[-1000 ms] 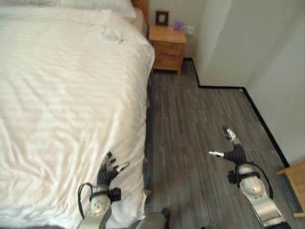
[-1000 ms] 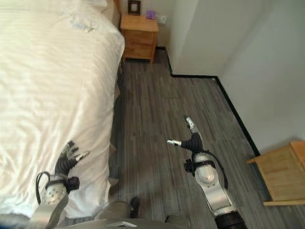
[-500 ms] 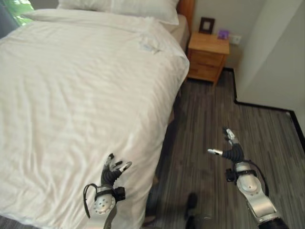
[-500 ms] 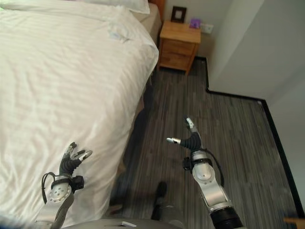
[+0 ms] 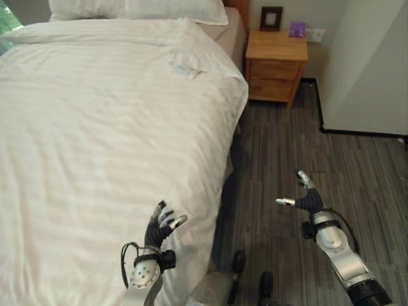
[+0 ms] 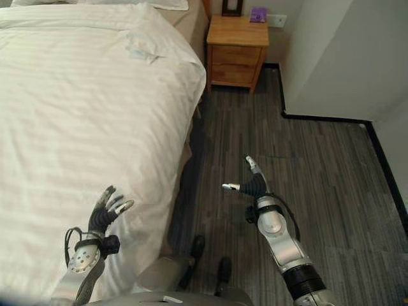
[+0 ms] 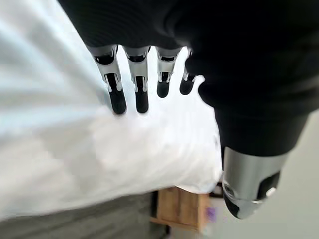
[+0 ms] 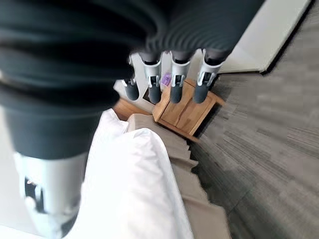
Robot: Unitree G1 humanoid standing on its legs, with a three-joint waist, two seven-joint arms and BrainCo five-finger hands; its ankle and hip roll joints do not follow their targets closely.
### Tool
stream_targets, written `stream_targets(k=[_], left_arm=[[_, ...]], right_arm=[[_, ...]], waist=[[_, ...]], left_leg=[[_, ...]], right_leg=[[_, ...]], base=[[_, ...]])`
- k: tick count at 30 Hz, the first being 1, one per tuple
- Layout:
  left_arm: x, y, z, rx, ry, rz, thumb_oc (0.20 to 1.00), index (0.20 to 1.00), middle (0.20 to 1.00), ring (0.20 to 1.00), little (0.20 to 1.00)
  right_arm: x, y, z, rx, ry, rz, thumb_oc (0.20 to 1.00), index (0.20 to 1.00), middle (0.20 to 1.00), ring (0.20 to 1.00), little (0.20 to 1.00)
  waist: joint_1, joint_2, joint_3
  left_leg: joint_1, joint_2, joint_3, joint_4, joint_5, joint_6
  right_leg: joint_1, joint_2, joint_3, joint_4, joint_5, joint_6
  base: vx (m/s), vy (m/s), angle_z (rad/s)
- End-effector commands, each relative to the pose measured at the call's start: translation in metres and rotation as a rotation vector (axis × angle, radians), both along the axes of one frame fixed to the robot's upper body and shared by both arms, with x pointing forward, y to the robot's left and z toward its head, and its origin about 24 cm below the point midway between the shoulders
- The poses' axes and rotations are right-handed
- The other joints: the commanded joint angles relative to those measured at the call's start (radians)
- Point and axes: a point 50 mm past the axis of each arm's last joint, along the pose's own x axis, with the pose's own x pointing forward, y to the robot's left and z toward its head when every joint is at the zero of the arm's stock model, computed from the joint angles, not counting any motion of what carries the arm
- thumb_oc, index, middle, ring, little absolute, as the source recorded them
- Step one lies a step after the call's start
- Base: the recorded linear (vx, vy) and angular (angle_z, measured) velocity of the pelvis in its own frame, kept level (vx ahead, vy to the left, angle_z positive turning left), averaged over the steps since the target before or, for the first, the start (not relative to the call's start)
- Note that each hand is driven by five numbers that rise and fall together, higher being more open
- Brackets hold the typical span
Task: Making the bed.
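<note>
I am hovering my left hand [image 5: 155, 231], fingers spread and empty, over the near edge of the white striped quilt [image 5: 102, 121] stretching lengthwise away from me, while my right hand [image 5: 305, 200] hangs open above the grey plank floor [image 5: 287, 159], well apart from it.

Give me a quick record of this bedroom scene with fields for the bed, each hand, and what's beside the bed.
bed: white duvet spread over the mattress, small folded patch near its upper right corner, pillows at the head
left hand: over the duvet's near right edge, fingers straight, holding nothing
right hand: raised over the grey wood floor, apart from the bed, fingers open, empty
beside the bed: wooden nightstand with a dark picture frame and a small purple object
bed state: duvet mostly flat, light wrinkles
</note>
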Motion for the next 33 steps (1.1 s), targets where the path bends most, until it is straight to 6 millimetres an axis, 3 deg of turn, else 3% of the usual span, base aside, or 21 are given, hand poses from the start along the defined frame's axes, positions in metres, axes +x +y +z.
stream_targets(k=[1,2,4,7,8,10,13,15,17,18,19,20,21,22,23,24,26,28,29,30,33], left_arm=[[0.024,-0.014,0.033,-0.040,-0.160,-0.112,1.000,1.000,1.000,1.000,1.000],[0.034,-0.029,0.036,-0.047,-0.166,-0.165,1.000,1.000,1.000,1.000,1.000],[0.042,-0.043,0.043,-0.014,-0.198,-0.218,1.000,1.000,1.000,1.000,1.000],[0.049,-0.059,0.046,0.034,-0.224,-0.261,1.000,1.000,1.000,1.000,1.000],[0.051,-0.060,0.045,0.067,-0.225,-0.258,1.000,1.000,1.000,1.000,1.000],[0.051,-0.059,0.042,0.071,-0.215,-0.251,1.000,1.000,1.000,1.000,1.000],[0.053,-0.048,0.038,0.097,-0.195,-0.204,1.000,1.000,1.000,1.000,1.000],[0.050,-0.041,0.035,0.107,-0.185,-0.181,1.000,1.000,1.000,1.000,1.000],[0.047,-0.035,0.031,0.117,-0.171,-0.159,1.000,1.000,1.000,1.000,1.000],[0.044,-0.032,0.028,0.115,-0.156,-0.145,1.000,1.000,1.000,1.000,1.000],[0.039,-0.027,0.024,0.113,-0.136,-0.130,1.000,1.000,1.000,1.000,1.000],[0.037,-0.022,0.024,0.112,-0.134,-0.114,1.000,1.000,1.000,1.000,1.000],[0.037,-0.021,0.024,0.113,-0.134,-0.114,1.000,1.000,1.000,1.000,1.000],[0.035,-0.015,0.029,0.108,-0.149,-0.096,1.000,1.000,1.000,1.000,1.000],[0.036,-0.015,0.030,0.109,-0.150,-0.096,1.000,1.000,1.000,1.000,1.000],[0.033,-0.009,0.033,0.109,-0.162,-0.075,1.000,1.000,1.000,1.000,1.000],[0.032,-0.004,0.033,0.090,-0.162,-0.041,1.000,1.000,1.000,1.000,1.000],[0.031,-0.003,0.032,0.075,-0.155,-0.026,1.000,1.000,1.000,1.000,1.000],[0.028,-0.003,0.027,0.058,-0.135,-0.011,1.000,1.000,1.000,1.000,1.000],[0.028,-0.003,0.027,0.058,-0.135,-0.011,1.000,1.000,1.000,1.000,1.000],[0.023,-0.004,0.019,0.053,-0.108,-0.008,1.000,1.000,1.000,1.000,1.000]], right_arm=[[0.003,-0.002,0.017,-0.026,-0.093,-0.017,1.000,1.000,1.000,1.000,1.000],[0.002,0.003,0.010,0.005,-0.066,-0.023,1.000,1.000,1.000,1.000,1.000],[0.001,0.002,0.006,0.003,-0.048,-0.027,1.000,1.000,1.000,1.000,1.000],[-0.003,0.002,0.005,0.041,-0.050,-0.036,1.000,1.000,1.000,1.000,1.000],[-0.002,0.002,0.008,0.060,-0.065,-0.040,1.000,1.000,1.000,1.000,1.000],[-0.002,0.001,0.009,0.066,-0.072,-0.041,1.000,1.000,1.000,1.000,1.000],[0.001,0.003,0.013,0.070,-0.089,-0.037,1.000,1.000,1.000,1.000,1.000],[0.001,0.006,0.014,0.069,-0.098,-0.029,1.000,1.000,1.000,1.000,1.000],[-0.002,0.009,0.013,0.083,-0.098,-0.025,1.000,1.000,1.000,1.000,1.000],[-0.004,0.009,0.011,0.093,-0.091,-0.031,1.000,1.000,1.000,1.000,1.000],[-0.006,0.011,0.009,0.103,-0.080,-0.020,1.000,1.000,1.000,1.000,1.000],[-0.005,0.012,0.008,0.109,-0.079,-0.016,1.000,1.000,1.000,1.000,1.000],[-0.005,0.012,0.009,0.110,-0.080,-0.016,1.000,1.000,1.000,1.000,1.000],[-0.004,0.012,0.013,0.108,-0.095,-0.006,1.000,1.000,1.000,1.000,1.000],[-0.003,0.012,0.013,0.109,-0.096,-0.006,1.000,1.000,1.000,1.000,1.000],[0.001,0.011,0.020,0.112,-0.121,-0.002,1.000,1.000,1.000,1.000,1.000],[0.004,0.011,0.023,0.098,-0.125,0.008,1.000,1.000,1.000,1.000,1.000],[0.004,0.011,0.024,0.099,-0.122,0.011,1.000,1.000,1.000,1.000,1.000],[0.004,0.012,0.024,0.104,-0.120,0.024,1.000,1.000,1.000,1.000,1.000],[0.004,0.012,0.024,0.104,-0.120,0.024,1.000,1.000,1.000,1.000,1.000],[0.001,0.011,0.020,0.100,-0.104,0.031,1.000,1.000,1.000,1.000,1.000]], waist=[[-0.027,-0.048,-0.017],[-0.078,-0.014,0.000],[-0.108,0.013,0.003],[-0.141,0.013,0.013],[-0.154,-0.008,0.015],[-0.163,-0.015,0.018],[-0.169,-0.035,0.015],[-0.164,-0.040,0.010],[-0.152,-0.051,-0.007],[-0.151,-0.048,-0.025],[-0.148,-0.032,-0.033],[-0.139,-0.022,-0.026],[-0.142,-0.028,-0.028],[-0.116,-0.036,0.010],[-0.119,-0.035,0.008],[-0.089,-0.069,0.058],[-0.055,-0.069,0.077],[-0.050,-0.067,0.075],[-0.041,-0.044,0.061],[-0.042,-0.049,0.059],[-0.028,-0.014,0.024]], left_leg=[[0.019,-0.044,-0.161,-0.147,0.083,-0.079],[0.092,-0.010,-0.204,-0.159,0.061,-0.065],[0.143,0.025,-0.227,-0.159,0.036,-0.066],[0.186,0.050,-0.235,-0.159,0.004,-0.073],[0.201,0.047,-0.238,-0.159,-0.021,-0.090],[0.220,0.052,-0.246,-0.159,-0.037,-0.100],[0.267,0.069,-0.256,-0.159,-0.098,-0.125],[0.304,0.100,-0.247,-0.159,-0.137,-0.139],[0.343,0.134,-0.241,-0.159,-0.177,-0.151],[0.369,0.167,-0.238,-0.159,-0.172,-0.166],[0.368,0.218,-0.211,-0.103,-0.118,-0.191],[0.335,0.237,-0.193,0.006,-0.093,-0.208],[0.326,0.230,-0.197,0.011,-0.090,-0.207],[0.199,0.222,-0.183,0.234,0.026,-0.199],[0.176,0.220,-0.190,0.269,0.012,-0.199],[0.037,0.191,-0.172,0.437,0.024,-0.146],[-0.060,0.166,-0.159,0.490,-0.052,-0.135],[-0.073,0.158,-0.144,0.444,-0.059,-0.144],[-0.046,0.126,-0.128,0.287,-0.095,-0.154],[-0.044,0.122,-0.126,0.275,-0.085,-0.153],[-0.022,0.048,-0.110,0.001,0.003,-0.149]], right_leg=[[0.147,-0.016,-0.003,0.106,0.079,0.073],[0.012,-0.006,0.022,0.373,0.158,0.079],[-0.055,-0.040,-0.024,0.439,0.165,0.062],[-0.108,-0.048,-0.078,0.317,0.131,0.046],[-0.127,-0.039,-0.113,0.128,0.102,0.043],[-0.125,-0.031,-0.130,0.018,0.107,0.045],[-0.134,-0.011,-0.173,-0.217,0.187,0.060],[-0.144,-0.021,-0.200,-0.259,0.222,0.066],[-0.105,-0.019,-0.198,-0.292,0.233,0.049],[-0.096,-0.015,-0.196,-0.281,0.230,0.043],[-0.053,-0.001,-0.204,-0.288,0.216,0.029],[-0.012,0.013,-0.200,-0.301,0.201,0.015],[-0.016,0.006,-0.202,-0.302,0.204,0.016],[0.038,-0.009,-0.190,-0.306,0.178,-0.013],[0.032,-0.008,-0.194,-0.306,0.179,-0.013],[0.073,-0.028,-0.164,-0.306,0.153,-0.035],[0.100,-0.026,-0.126,-0.306,0.126,-0.026],[0.104,-0.034,-0.115,-0.306,0.115,-0.022],[0.126,-0.027,-0.101,-0.306,0.082,-0.010],[0.122,-0.032,-0.101,-0.306,0.084,-0.009],[0.154,-0.002,-0.101,-0.306,0.051,-0.006]], base=[[0.36,0.266,-0.17],[0.37,0.250,-0.07],[0.47,0.220,-0.15],[0.46,0.012,-0.13],[0.44,-0.085,0.02],[0.38,-0.100,-0.02],[0.47,-0.143,0.11],[0.47,-0.163,0.09],[0.51,-0.185,0.06],[0.66,-0.218,0.00],[0.62,-0.212,-0.02],[0.37,-0.148,-0.05],[0.29,-0.119,-0.07],[0.15,-0.050,-0.07],[0.33,-0.122,-0.33],[0.24,-0.045,-0.59],[0.34,0.034,-1.03],[0.30,0.118,-0.87],[0.29,0.105,-0.50],[0.46,0.172,-0.34],[0.36,0.152,-0.09]])
